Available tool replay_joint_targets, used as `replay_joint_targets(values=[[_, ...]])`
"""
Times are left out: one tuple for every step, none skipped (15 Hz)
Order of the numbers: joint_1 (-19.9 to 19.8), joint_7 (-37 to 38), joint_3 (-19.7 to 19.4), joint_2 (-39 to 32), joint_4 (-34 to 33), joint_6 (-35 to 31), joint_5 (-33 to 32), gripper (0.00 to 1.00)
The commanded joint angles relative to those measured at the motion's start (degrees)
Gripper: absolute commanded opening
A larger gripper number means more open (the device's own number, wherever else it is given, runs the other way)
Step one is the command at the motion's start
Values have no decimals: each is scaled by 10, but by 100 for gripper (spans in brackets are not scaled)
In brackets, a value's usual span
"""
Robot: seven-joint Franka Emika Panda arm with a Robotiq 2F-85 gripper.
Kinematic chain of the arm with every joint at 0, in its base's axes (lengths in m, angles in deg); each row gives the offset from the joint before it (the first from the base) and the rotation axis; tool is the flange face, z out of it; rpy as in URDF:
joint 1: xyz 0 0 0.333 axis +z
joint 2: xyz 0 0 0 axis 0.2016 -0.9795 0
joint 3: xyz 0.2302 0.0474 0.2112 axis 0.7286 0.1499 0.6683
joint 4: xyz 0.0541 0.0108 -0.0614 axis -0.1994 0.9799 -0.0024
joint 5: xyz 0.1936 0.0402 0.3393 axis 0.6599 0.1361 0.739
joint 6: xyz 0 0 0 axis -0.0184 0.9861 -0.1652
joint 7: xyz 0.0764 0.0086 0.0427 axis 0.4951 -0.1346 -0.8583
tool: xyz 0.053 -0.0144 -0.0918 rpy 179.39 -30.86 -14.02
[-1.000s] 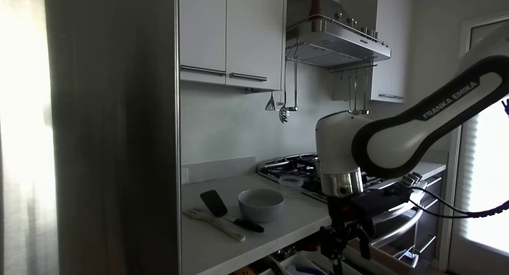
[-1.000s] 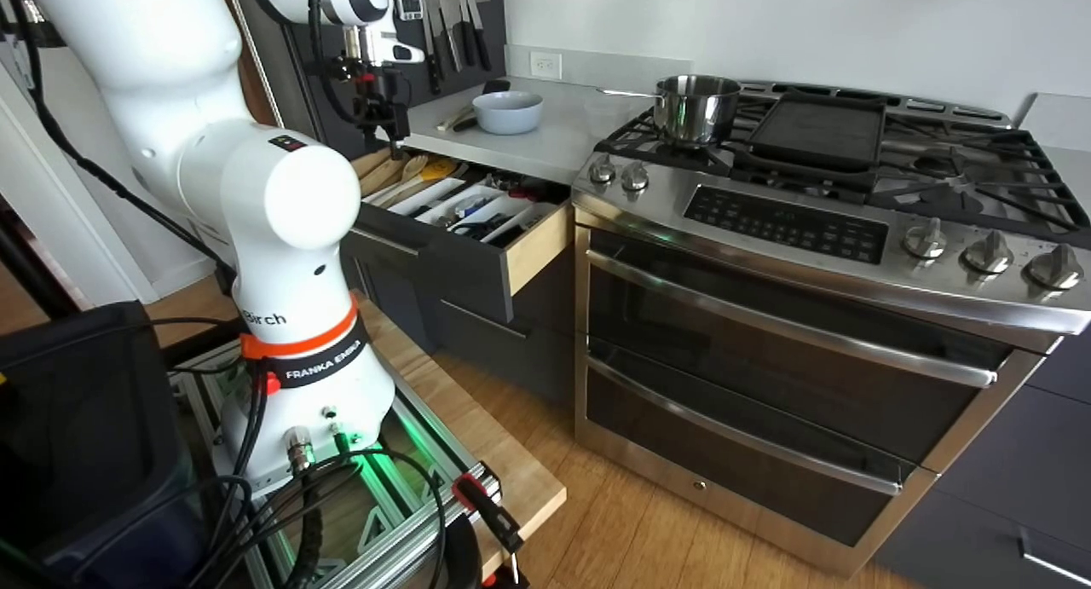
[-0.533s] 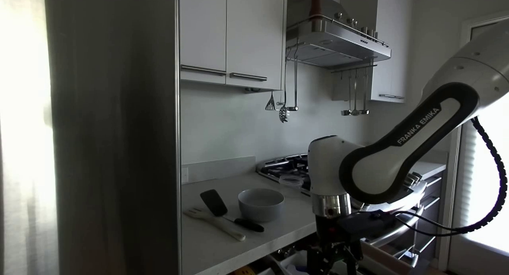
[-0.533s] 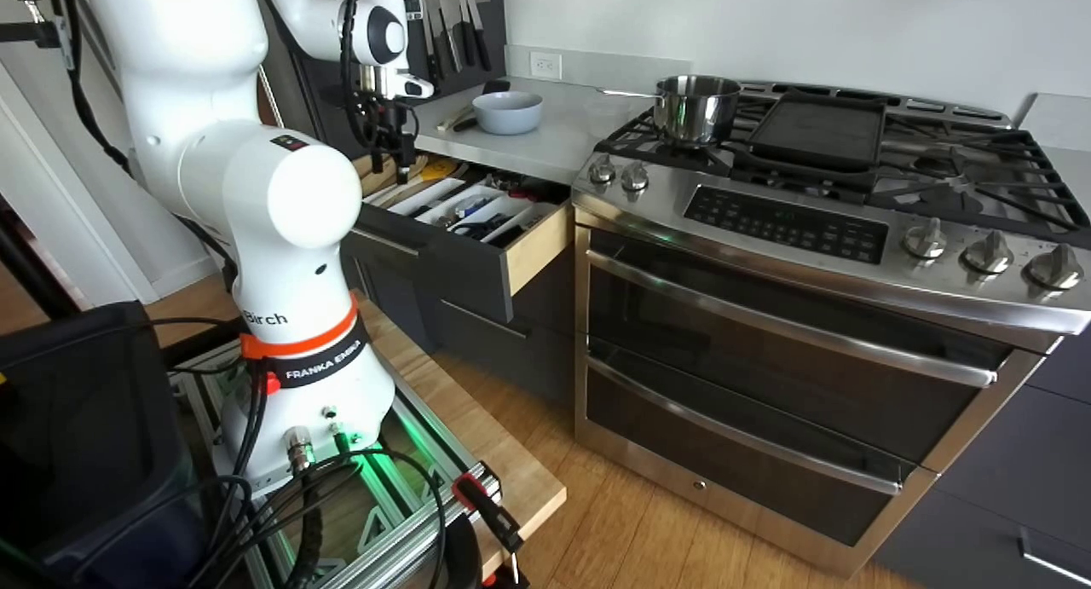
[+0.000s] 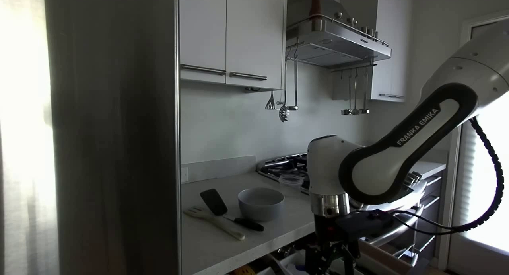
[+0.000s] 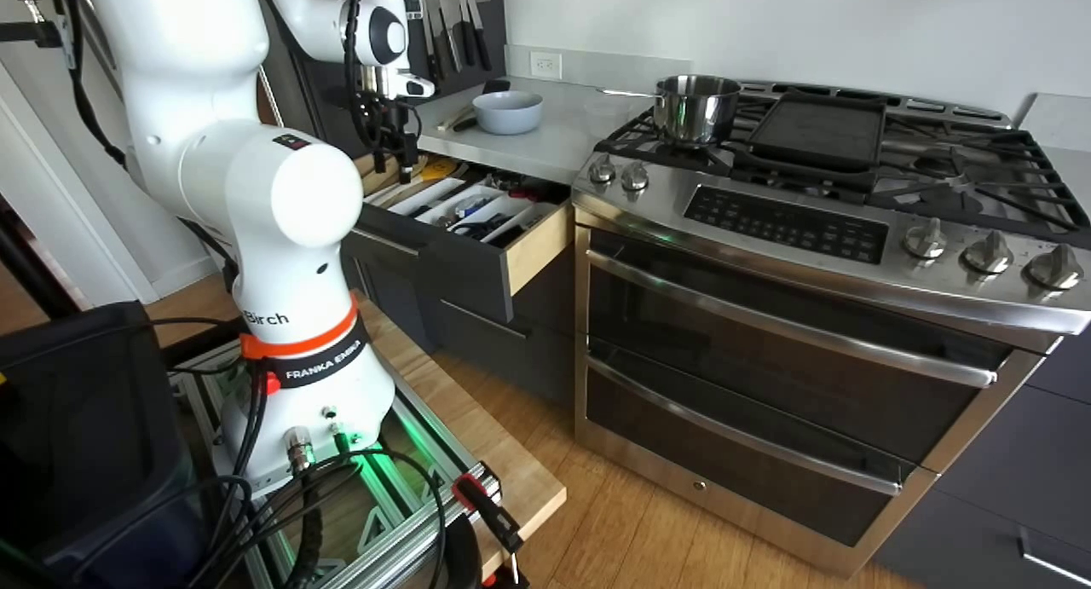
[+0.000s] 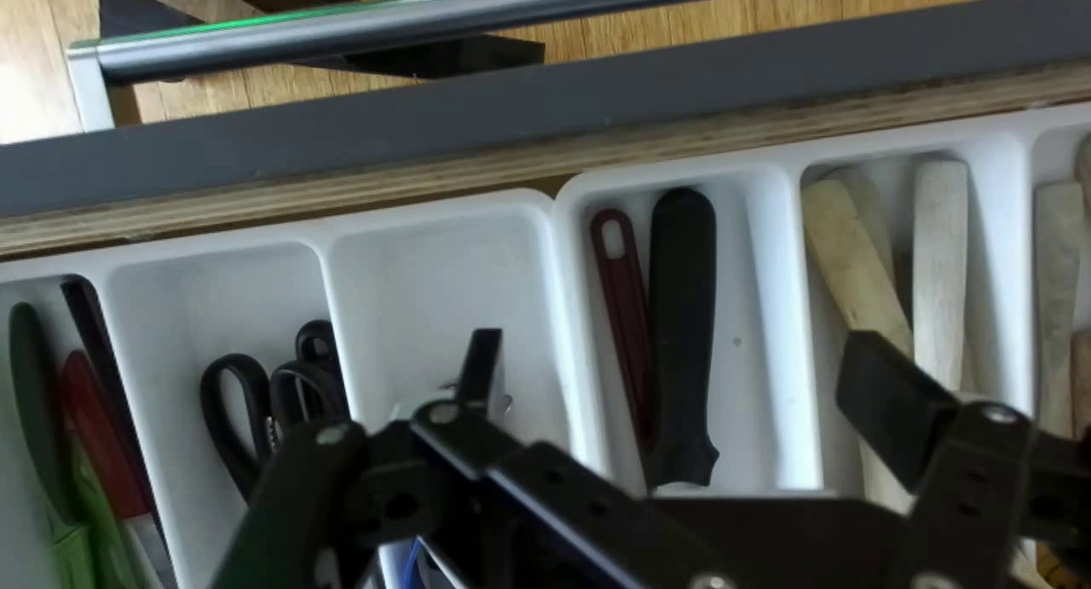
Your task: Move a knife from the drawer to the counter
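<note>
1. Your end effector (image 7: 686, 380) is released: in the wrist view its fingers (image 7: 895, 406) stand wide apart, with the black handle of the knife (image 7: 682, 333) showing between them.
2. The knife lies in a white compartment (image 7: 746, 316) of the drawer (image 7: 597, 99), beside a dark red handle (image 7: 626, 308); the end effector covers its blade from you.
3. You cannot tell whether the fingers touch anything.
4. In an exterior view, the frame's bottom edge cuts off your fingertips and part of the drawer, below the tabletop (image 5: 206, 253) with its bowl (image 5: 261, 205).
</note>
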State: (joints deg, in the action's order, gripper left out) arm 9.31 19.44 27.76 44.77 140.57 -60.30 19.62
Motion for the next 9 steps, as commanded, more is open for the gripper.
replay_joint_targets(values=[[20, 3, -21, -37, 2, -55, -23, 100], [22, -1, -24, -48, 3, -76, -20, 100], [26, -1, -27, -59, 2, -97, -24, 100], [29, -5, -30, -70, 0, -114, -22, 99], [34, 1, -36, -82, -3, -127, -29, 90], [37, 2, -41, -91, -4, -138, -31, 87], [43, 9, -49, -98, -4, -143, -40, 81], [45, 5, -54, -107, -4, -153, -40, 71], [49, 5, -60, -113, -3, -161, -41, 68]])
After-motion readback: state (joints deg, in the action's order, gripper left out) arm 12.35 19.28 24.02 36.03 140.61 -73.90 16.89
